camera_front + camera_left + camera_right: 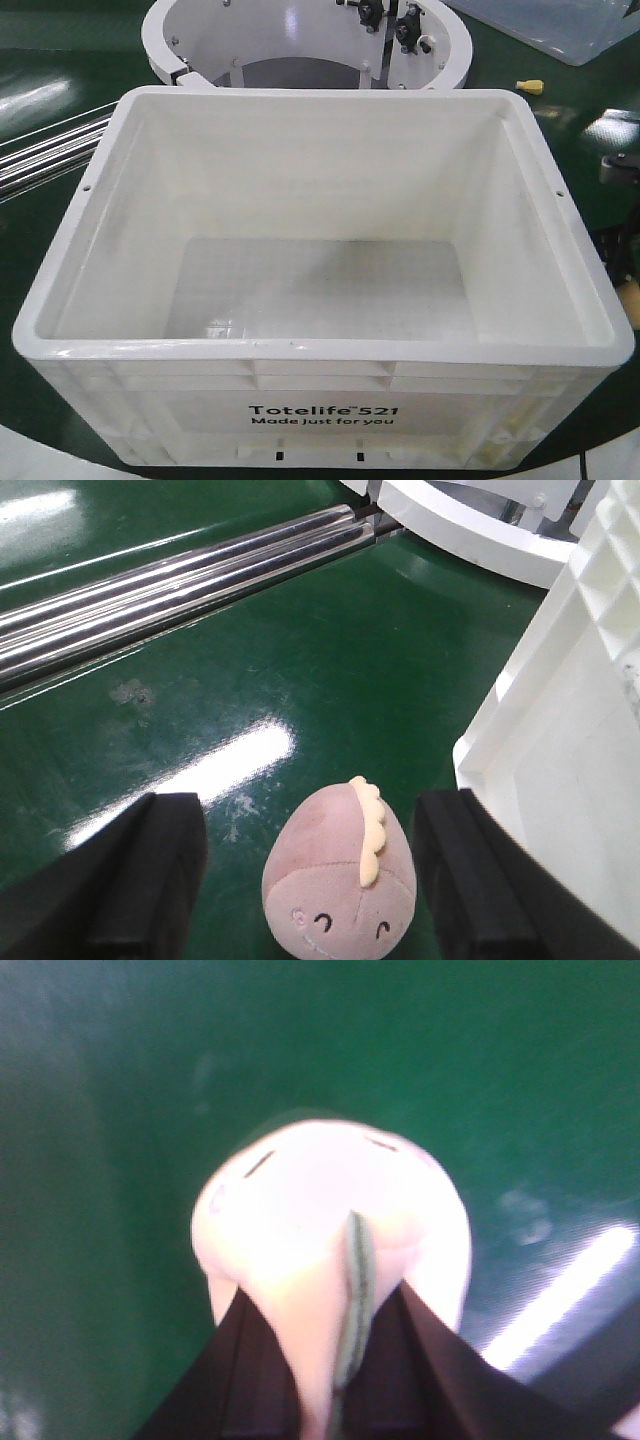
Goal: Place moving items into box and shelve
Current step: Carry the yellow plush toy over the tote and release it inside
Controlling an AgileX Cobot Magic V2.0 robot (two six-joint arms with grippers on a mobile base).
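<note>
White rectangular plastic tote box (320,350), ribbed rim fully in view, interior open down to the floor. Pinkish-brown egg-shaped soft toy (338,880) on green tabletop (350,660), just beside tote's outer wall, between spread black fingers of left hand (310,815), released, not touching. Pale yellow egg-shaped soft toy with green line (320,1200) clenched in right hand (340,1370). Open tabletop up to polished steel rods (180,590); round white ring housing (300,40) behind tote.

The pale toy (330,1190) is blurred (jaws hide base)
</note>
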